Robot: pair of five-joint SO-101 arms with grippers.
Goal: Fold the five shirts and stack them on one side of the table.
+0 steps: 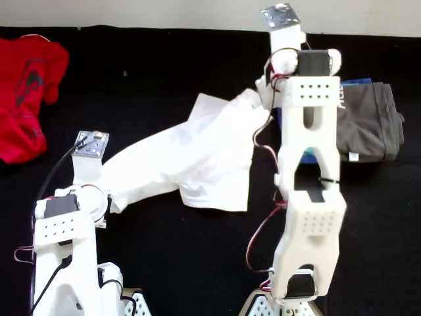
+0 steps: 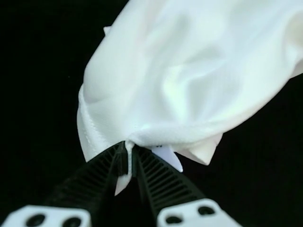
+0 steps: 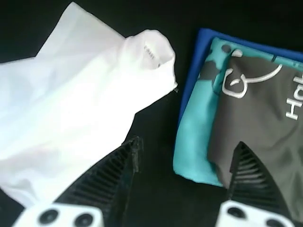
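Note:
A white shirt (image 1: 191,155) lies stretched across the middle of the black table (image 1: 164,257). My left gripper (image 2: 128,150) is shut on a bunched edge of the white shirt (image 2: 189,75) at its near left end. My right gripper (image 3: 188,142) is open and holds nothing; it hovers between the white shirt's far corner (image 3: 71,94) and a folded stack. The stack has a dark grey shirt (image 1: 368,122) on top, a teal one (image 3: 194,142) under it and a blue one (image 3: 199,52) at the bottom. A crumpled red shirt (image 1: 26,92) lies at the far left.
The right arm (image 1: 309,164) stretches over the table just left of the stack and hides part of it. The left arm's base (image 1: 66,263) stands at the near left. Bare black table lies between the two bases.

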